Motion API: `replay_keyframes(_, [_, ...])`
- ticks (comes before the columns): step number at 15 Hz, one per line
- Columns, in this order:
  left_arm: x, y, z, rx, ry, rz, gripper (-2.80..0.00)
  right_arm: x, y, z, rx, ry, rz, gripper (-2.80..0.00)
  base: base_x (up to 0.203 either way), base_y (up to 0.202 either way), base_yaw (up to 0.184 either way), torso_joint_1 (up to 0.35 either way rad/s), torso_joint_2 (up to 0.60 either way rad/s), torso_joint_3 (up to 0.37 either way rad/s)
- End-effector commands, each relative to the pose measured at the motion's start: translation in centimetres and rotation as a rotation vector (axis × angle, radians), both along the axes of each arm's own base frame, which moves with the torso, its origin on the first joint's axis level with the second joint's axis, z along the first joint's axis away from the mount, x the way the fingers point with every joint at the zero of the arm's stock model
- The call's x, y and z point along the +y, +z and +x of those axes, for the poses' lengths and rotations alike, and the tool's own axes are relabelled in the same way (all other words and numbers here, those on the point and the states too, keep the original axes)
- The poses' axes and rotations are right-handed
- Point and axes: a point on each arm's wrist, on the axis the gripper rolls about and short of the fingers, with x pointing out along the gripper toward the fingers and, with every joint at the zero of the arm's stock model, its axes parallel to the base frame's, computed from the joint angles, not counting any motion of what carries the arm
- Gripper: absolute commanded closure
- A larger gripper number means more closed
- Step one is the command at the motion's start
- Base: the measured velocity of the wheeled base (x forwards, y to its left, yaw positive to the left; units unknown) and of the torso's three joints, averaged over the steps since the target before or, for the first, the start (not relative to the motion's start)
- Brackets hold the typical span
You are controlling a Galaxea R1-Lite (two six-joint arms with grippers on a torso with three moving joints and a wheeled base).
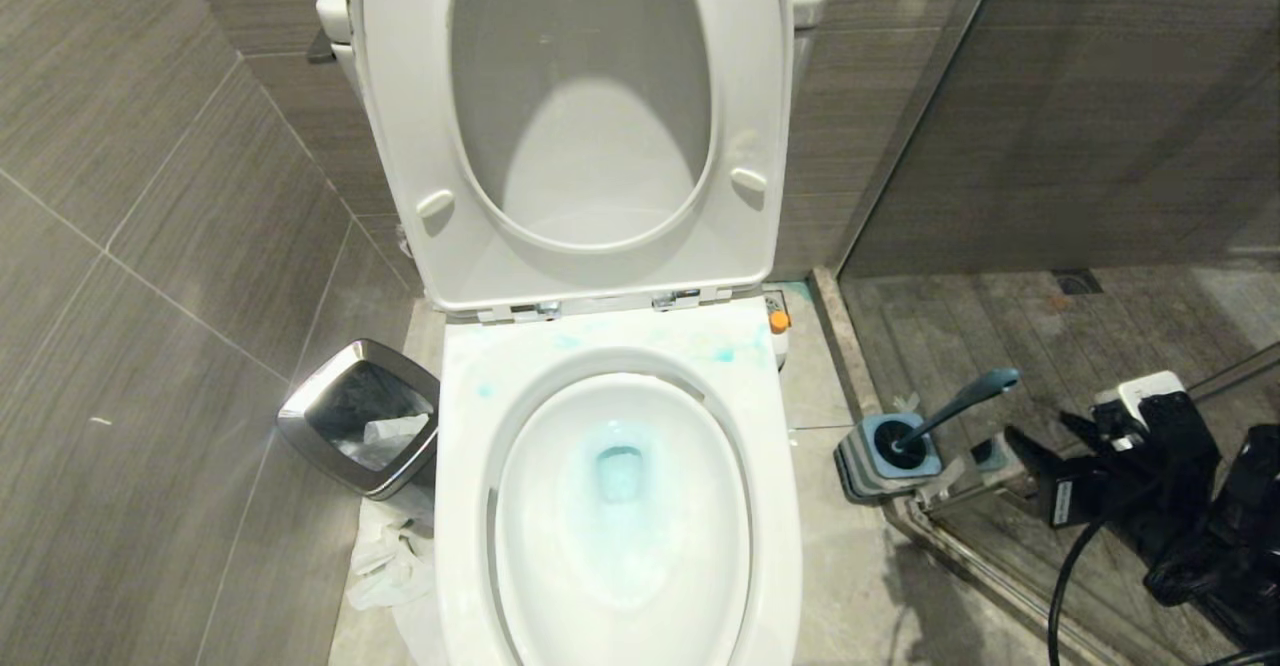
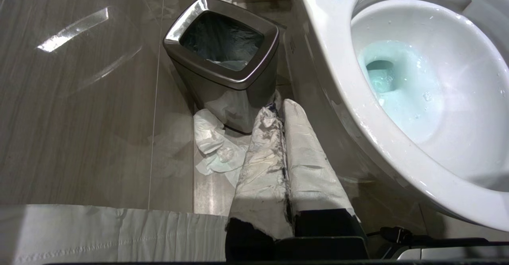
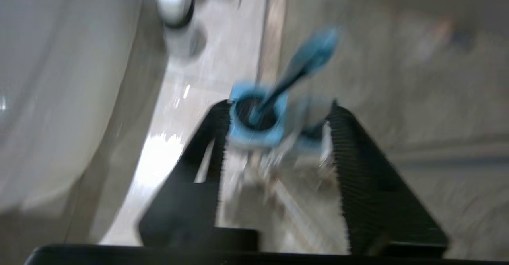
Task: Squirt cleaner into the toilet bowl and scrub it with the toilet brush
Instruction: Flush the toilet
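the toilet brush [image 1: 955, 411] stands in its square blue-grey holder [image 1: 886, 459] on the floor to the right of the toilet, its slate-blue handle leaning away from the bowl; the right gripper [image 3: 278, 141] hangs near it with jaws parted and nothing between them, the holder framed in the gap; the toilet bowl [image 1: 620, 506] holds a pale pool of the cleaner [image 1: 620, 473], with smears on the rim; the left gripper [image 2: 278, 121], its paper-wrapped fingers pressed together, sits low between the steel bin [image 2: 222, 62] and the bowl.

One toilet bowl [image 1: 770, 506], one toilet brush [image 1: 955, 409], one steel bin [image 1: 360, 416], two pincers
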Motion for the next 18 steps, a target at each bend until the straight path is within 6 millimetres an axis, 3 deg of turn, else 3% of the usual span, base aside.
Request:
replay_keyframes(1, [0.0,0.0,0.0,0.0,-0.001,0.0,0.0,-0.1,3.1,-1.2,-0.146,-0.004,-0.038,0.0,0.0,0.0,0.0,0.0,0.0,0.0])
replay_keyframes(5, [0.0,0.0,0.0,0.0,-0.001,0.0,0.0,-0.3,6.4,-2.4,-0.306,-0.047,-0.106,0.0,0.0,0.0,0.0,0.0,0.0,0.0])
replay_keyframes(9, [0.0,0.0,0.0,0.002,-0.001,0.0,0.0,-0.5,8.8,-5.4,-0.381,-0.09,-0.102,0.0,0.0,0.0,0.0,0.0,0.0,0.0])
replay_keyframes(13, [0.0,0.0,0.0,0.0,-0.001,0.0,0.0,-0.8,10.3,-11.3,-0.39,-0.096,-0.096,0.0,0.0,0.0,0.0,0.0,0.0,0.0])
replay_keyframes(18, [0.0,0.0,0.0,0.002,-0.001,0.0,0.0,-1.2,10.5,-18.2,-0.334,-0.115,-0.054,0.0,0.0,0.0,0.0,0.0,0.0,0.0])
